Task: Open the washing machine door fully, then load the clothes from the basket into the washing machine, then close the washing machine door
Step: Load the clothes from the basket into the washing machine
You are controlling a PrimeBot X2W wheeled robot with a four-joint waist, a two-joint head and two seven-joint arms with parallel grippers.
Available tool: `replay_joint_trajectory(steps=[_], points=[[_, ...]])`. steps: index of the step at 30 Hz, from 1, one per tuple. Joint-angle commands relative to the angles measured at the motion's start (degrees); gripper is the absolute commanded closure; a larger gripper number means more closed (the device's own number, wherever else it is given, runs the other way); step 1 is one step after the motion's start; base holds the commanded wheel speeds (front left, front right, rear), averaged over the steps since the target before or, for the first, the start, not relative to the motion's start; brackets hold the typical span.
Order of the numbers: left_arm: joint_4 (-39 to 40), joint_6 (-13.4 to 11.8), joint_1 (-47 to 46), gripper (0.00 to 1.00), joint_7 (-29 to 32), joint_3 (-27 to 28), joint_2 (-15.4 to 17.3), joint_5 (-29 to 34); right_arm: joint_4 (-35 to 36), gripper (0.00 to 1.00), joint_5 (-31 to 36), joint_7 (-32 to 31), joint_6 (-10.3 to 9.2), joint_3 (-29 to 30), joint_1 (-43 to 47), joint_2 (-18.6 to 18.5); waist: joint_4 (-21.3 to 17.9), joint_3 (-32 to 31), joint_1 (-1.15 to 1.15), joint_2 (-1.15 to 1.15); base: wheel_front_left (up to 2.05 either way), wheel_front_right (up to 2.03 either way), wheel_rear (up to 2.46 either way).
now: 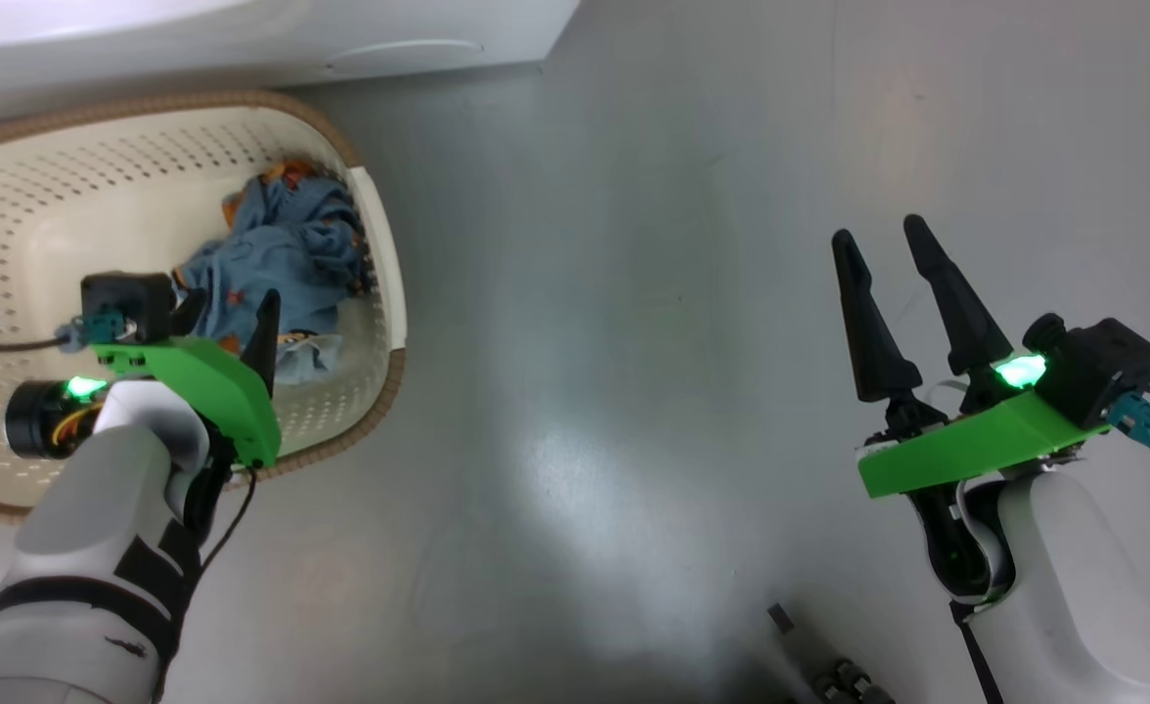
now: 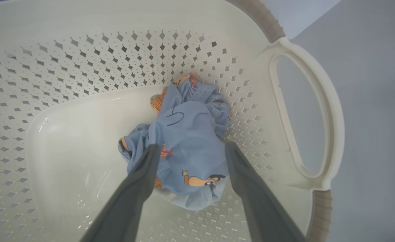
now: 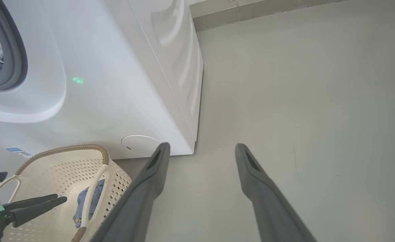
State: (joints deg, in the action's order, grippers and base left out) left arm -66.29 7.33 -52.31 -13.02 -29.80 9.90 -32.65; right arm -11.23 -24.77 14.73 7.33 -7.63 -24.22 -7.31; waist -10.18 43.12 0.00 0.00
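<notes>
Now, in the head view, the left gripper (image 1: 228, 308) hangs spread wide inside the basket (image 1: 96, 176), right above the blue clothes (image 1: 287, 240). The right gripper (image 1: 878, 235) is spread too, holding nothing, far off over the floor (image 1: 585, 391). In the left wrist view, the clothes sit between the two fingers (image 2: 140, 181), their long side running straight ahead, so the left gripper is the near one. In the right wrist view, the washing machine (image 3: 117, 84) has a small blue sticker (image 3: 16, 153), too tiny to read.

Light-blue, orange-printed clothes (image 2: 187, 141); cream basket (image 2: 83, 60)
</notes>
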Motion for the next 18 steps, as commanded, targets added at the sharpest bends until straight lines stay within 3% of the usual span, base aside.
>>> replay_joint_trajectory(steps=[1,18], points=[[-0.06,0.15,-0.09,0.00,0.22,0.21,2.23,-0.65,1.39,0.00,0.34,0.27,0.16,-1.43,0.67,0.24,-0.98,1.40,0.00,0.00,0.00,0.00,0.00],[-3.10,0.15,-5.79,0.00,3.99,-10.79,4.67,-8.74,3.07,0.00,0.36,0.27,0.16,-2.88,-0.65,0.73,-3.32,5.77,0.00,0.00,0.00,0.00,0.00]])
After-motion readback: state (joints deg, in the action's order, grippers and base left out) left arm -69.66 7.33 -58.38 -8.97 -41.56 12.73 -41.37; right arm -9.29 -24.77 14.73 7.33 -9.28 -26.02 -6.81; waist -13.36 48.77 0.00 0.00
